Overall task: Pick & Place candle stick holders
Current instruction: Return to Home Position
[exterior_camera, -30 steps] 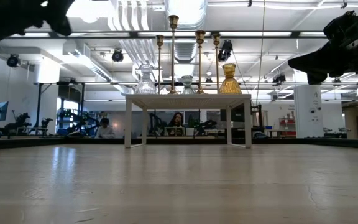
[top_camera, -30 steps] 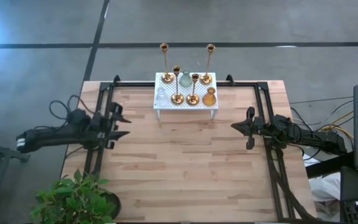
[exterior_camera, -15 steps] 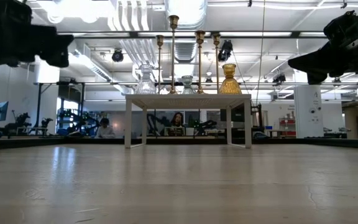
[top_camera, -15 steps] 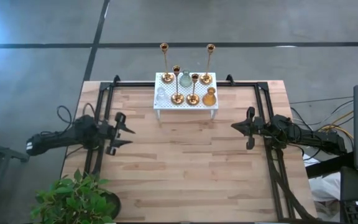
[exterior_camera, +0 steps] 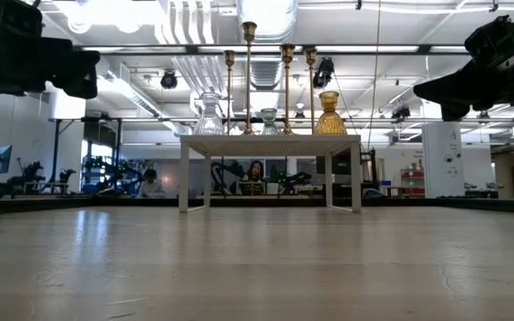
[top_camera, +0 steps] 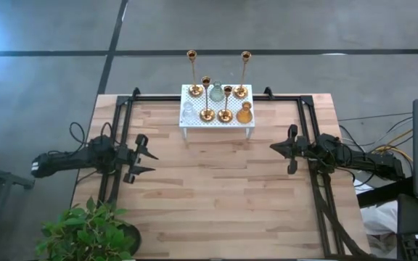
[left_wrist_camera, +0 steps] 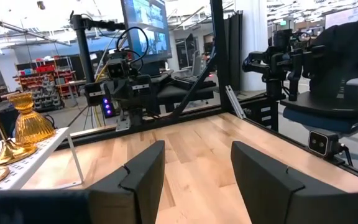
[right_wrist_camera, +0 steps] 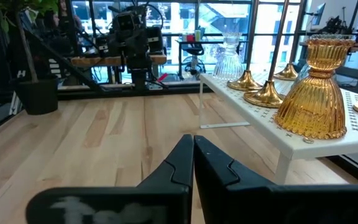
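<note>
Overhead view of a wooden table [top_camera: 216,203] where a white perforated rack [top_camera: 216,125] is standing at the middle of the far edge, and a potted plant [top_camera: 85,232] is sitting by the near left corner. 7 candle stick holders [top_camera: 225,114] are standing upright on the rack, none of them lying down. A left tall brass holder [top_camera: 194,90] and a right tall brass holder [top_camera: 241,91] are occupying the back corners, with a pale green glass holder [top_camera: 216,93] between them. In the front row a clear glass holder [top_camera: 188,111] is standing at the left, 2 shorter brass holders [top_camera: 207,114] are standing side by side in the middle, and a squat amber glass holder [top_camera: 244,113] is standing at the right. No holder is showing on the bare wood of the table in any view. The left gripper [top_camera: 145,154] is hanging over the left side of the table, well apart from the rack, its fingers spread apart and holding nothing. The right gripper [top_camera: 273,147] is hanging over the right side, also well apart from the rack, its fingers pressed together and gripping nothing. Judging from this, the placing part of the job is looking complete, and the only thing remaining is for both arms to be settling into their resting pose
</note>
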`<action>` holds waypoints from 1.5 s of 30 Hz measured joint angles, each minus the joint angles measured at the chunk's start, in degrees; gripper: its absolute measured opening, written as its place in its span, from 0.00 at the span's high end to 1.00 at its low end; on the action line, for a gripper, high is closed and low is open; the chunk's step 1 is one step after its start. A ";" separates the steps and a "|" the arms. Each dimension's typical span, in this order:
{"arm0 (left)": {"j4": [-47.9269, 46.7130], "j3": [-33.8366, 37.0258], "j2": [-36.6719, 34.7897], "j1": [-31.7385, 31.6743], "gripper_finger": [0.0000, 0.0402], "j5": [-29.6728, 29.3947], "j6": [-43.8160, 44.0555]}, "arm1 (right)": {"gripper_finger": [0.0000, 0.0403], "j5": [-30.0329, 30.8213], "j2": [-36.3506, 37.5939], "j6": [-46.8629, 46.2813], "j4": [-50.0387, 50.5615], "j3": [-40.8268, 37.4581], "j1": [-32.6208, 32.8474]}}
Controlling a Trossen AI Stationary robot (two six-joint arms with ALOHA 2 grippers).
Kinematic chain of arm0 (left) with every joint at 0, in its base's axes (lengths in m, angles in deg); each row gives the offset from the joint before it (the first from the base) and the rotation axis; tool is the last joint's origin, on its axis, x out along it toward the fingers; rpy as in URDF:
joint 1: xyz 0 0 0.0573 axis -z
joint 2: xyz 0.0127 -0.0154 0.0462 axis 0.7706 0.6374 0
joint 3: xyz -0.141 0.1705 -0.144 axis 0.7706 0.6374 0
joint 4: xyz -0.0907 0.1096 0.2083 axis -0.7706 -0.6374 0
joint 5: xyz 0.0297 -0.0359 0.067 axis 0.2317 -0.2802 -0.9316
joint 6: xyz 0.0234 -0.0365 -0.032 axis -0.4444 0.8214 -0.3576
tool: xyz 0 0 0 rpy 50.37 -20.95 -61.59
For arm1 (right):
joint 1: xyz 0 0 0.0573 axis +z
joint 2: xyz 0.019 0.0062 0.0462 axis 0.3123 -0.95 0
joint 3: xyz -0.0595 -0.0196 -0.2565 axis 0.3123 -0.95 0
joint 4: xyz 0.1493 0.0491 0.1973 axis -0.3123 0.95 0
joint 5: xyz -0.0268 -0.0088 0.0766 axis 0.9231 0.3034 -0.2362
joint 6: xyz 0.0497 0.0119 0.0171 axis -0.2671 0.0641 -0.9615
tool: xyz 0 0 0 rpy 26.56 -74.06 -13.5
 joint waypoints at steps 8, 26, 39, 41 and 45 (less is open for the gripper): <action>-0.03 0.02 0.11 -0.01 0.53 0.02 0.13 | 0.98 0.01 0.00 0.00 0.00 0.00 0.00; 1.36 0.11 0.18 -0.11 0.53 -6.83 7.02 | 0.98 -0.01 0.00 0.00 0.00 0.00 0.00; 1.81 0.13 0.22 -0.09 0.53 -8.31 7.13 | 0.98 -0.01 0.00 0.00 0.00 0.00 0.00; 1.81 0.13 0.22 -0.09 0.53 -8.33 7.13 | 0.98 0.01 0.00 0.00 0.00 0.00 0.00; 1.84 0.13 0.22 -0.09 0.53 -8.35 7.13 | 0.98 -0.01 0.00 0.00 0.00 0.00 0.02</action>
